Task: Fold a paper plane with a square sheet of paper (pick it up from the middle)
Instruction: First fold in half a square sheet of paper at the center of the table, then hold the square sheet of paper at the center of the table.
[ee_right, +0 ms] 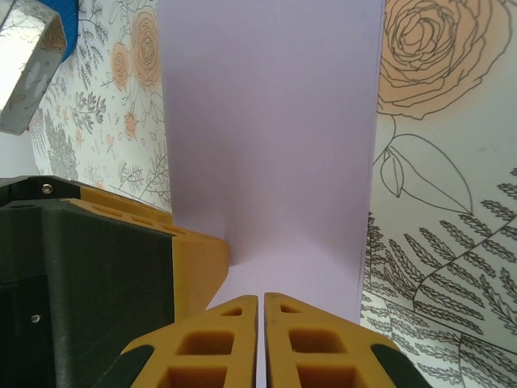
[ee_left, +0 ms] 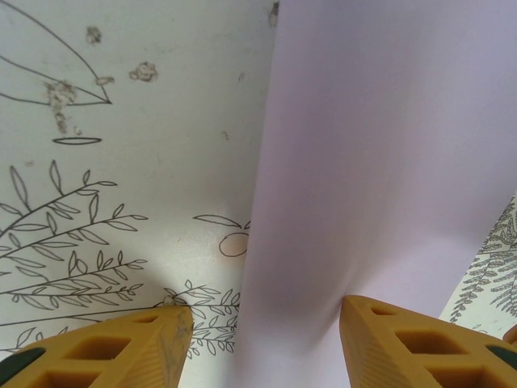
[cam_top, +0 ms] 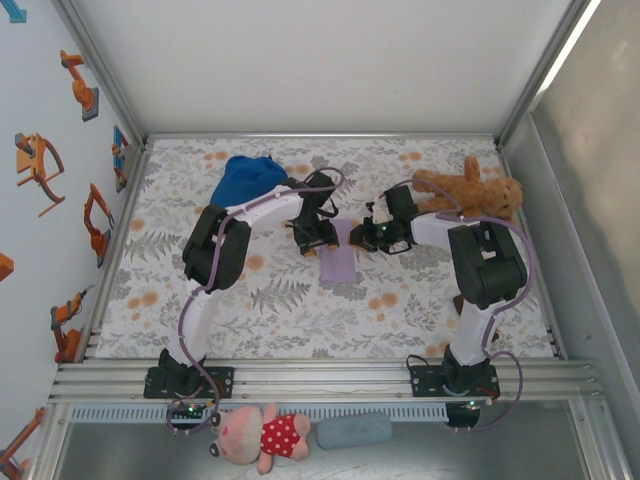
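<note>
The square sheet of paper is plain lavender and lies mid-table as a narrow rectangle, its far end flat. My right gripper is shut above the sheet, and a thin sliver of the sheet shows between its closed fingertips. My left gripper stands open over the sheet's left edge. One of its fingers touches the paper and the other finger rests on the patterned cloth. The left gripper's finger also stands on the flat paper in the right wrist view. The paper plane is out of view.
A blue fabric cap lies behind the left arm. A brown teddy bear lies at the back right. A pink plush toy and a grey-blue pad sit in front of the arm bases. Metal frame walls enclose the floral tablecloth.
</note>
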Tool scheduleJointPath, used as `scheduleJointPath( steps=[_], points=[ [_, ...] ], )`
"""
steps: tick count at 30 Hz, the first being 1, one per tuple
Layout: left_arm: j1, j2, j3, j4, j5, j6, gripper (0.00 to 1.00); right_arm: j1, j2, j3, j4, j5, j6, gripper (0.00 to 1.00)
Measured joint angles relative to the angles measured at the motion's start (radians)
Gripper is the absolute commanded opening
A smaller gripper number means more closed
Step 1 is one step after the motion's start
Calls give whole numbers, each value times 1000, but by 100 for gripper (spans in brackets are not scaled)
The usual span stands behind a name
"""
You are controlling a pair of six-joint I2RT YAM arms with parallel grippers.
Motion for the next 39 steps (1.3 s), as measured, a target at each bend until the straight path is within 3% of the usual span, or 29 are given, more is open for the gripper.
scheduleJointPath(
  steps=[39],
  points=[
    [5,4,5,-4,13,0,55,10,97,52,-74,-7,-38,3]
  ],
)
